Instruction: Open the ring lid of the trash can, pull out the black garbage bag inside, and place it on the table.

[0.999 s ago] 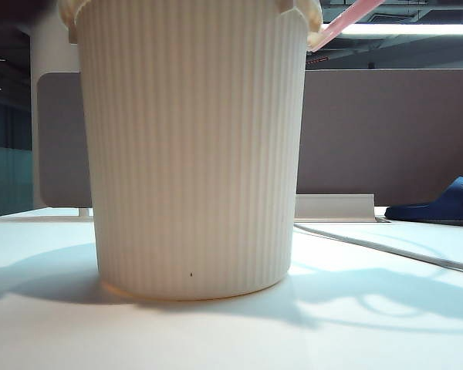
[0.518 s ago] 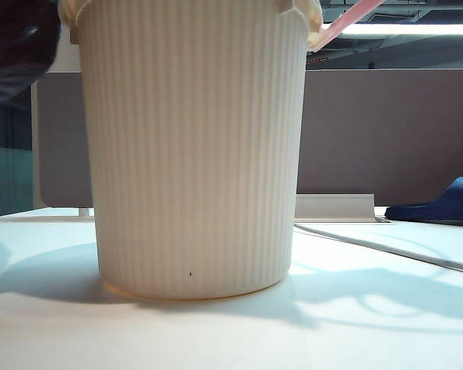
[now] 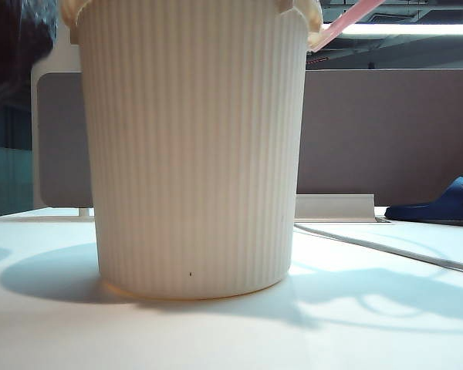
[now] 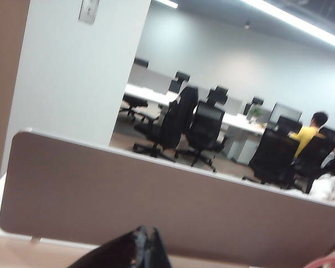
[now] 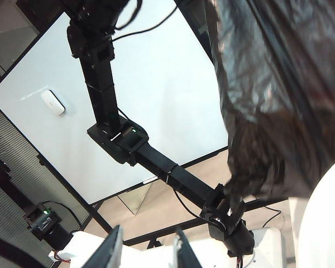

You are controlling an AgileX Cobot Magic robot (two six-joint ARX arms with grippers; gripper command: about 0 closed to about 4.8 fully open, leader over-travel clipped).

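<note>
A: Where's the left pincer (image 5: 230, 207)?
B: Closed on the black garbage bag (image 5: 279, 95), which hangs from it, up in the air beside the trash can (image 3: 193, 146).
A: And the can?
B: Upright on the white surface (image 3: 370, 324). The ring lid (image 3: 346, 21) pokes up past its rim.
A: The right pincer (image 5: 148, 251)?
B: Beyond the bag, fingers parted; they grip nothing.

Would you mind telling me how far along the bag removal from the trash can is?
Done: the ring lid is tilted up off the trash can. In hand: the left gripper, shut, holds the black garbage bag in the air; the bag also shows top left in the exterior view. The right gripper shows empty jaws. Left: laying the bag on the table.
</note>
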